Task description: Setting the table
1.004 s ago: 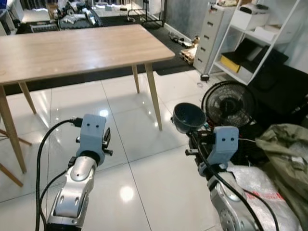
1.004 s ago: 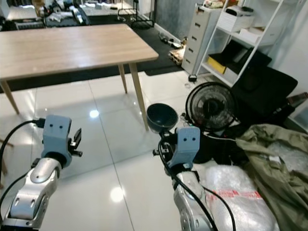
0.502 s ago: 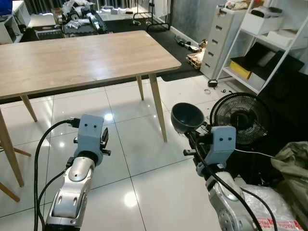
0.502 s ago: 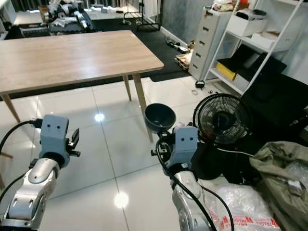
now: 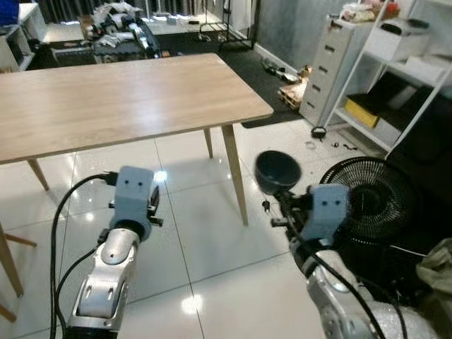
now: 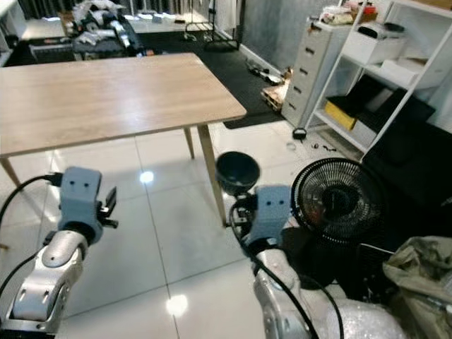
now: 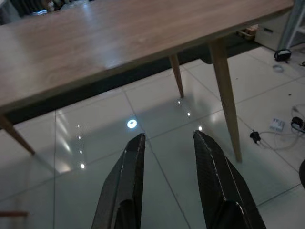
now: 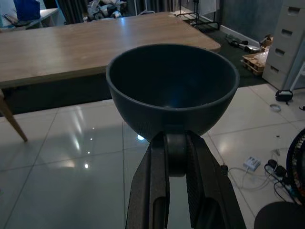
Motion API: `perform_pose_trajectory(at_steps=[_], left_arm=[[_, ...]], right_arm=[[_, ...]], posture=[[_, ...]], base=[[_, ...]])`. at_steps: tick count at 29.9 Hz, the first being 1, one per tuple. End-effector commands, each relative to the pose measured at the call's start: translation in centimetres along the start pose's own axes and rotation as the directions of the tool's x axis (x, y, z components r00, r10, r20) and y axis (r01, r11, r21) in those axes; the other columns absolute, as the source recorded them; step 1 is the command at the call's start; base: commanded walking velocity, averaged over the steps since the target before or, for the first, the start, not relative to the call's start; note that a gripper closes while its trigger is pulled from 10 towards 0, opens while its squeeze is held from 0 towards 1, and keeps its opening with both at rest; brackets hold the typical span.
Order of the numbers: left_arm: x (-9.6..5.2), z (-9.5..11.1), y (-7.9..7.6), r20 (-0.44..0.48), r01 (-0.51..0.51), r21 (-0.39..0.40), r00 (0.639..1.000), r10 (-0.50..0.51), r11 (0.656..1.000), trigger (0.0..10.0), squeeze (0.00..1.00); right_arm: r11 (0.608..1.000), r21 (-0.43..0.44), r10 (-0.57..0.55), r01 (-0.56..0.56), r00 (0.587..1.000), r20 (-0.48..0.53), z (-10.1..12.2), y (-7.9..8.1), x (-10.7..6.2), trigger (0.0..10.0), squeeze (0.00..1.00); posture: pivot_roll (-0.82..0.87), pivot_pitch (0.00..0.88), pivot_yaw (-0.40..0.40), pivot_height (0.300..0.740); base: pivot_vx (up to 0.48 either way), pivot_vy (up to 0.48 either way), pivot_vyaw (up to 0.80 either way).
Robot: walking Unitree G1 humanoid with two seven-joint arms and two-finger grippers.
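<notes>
The right gripper (image 8: 175,143) is clamped on the base of a dark bowl (image 8: 171,86) held upright above the floor near the wooden surface (image 5: 106,99), while the left gripper (image 7: 167,143) hovers parted and empty.

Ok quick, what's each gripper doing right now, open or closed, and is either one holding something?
Left gripper: open, holding nothing.
Right gripper: shut on the dark bowl, gripping its base.

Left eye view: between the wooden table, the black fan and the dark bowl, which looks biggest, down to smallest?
1. Wooden table, by far the largest.
2. Black fan.
3. Dark bowl, held up in the right pincer; it looks smallest though near the camera.
</notes>
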State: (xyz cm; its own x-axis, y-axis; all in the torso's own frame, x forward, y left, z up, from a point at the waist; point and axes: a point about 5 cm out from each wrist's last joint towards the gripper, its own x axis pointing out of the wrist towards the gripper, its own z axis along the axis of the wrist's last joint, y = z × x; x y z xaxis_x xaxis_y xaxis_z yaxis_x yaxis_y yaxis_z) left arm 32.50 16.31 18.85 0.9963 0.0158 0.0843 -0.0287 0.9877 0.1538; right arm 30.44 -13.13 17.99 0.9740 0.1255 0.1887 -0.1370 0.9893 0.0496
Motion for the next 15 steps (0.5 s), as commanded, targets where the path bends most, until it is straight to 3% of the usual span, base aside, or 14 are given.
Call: perform_pose_trajectory(at_steps=[1,15], left_arm=[[-0.12,-0.36,-0.23,-0.011,0.006,0.000,1.000,-0.006,1.000,10.0,0.00],[-0.03,-0.35,-0.18,-0.009,0.004,0.002,1.000,-0.004,1.000,10.0,0.00]], right_arm=[[1.000,0.000,-0.016,0.016,1.000,0.006,-0.02,-0.37,-0.09,10.0,0.00],[1.000,-0.003,-0.014,0.014,1.000,0.011,0.00,-0.35,0.09,10.0,0.00]], posture=[[0.10,0.087,0.082,0.740],[0.10,0.081,0.082,0.740]], base=[[0.480,0.000,0.00],[0.480,0.000,0.00]])
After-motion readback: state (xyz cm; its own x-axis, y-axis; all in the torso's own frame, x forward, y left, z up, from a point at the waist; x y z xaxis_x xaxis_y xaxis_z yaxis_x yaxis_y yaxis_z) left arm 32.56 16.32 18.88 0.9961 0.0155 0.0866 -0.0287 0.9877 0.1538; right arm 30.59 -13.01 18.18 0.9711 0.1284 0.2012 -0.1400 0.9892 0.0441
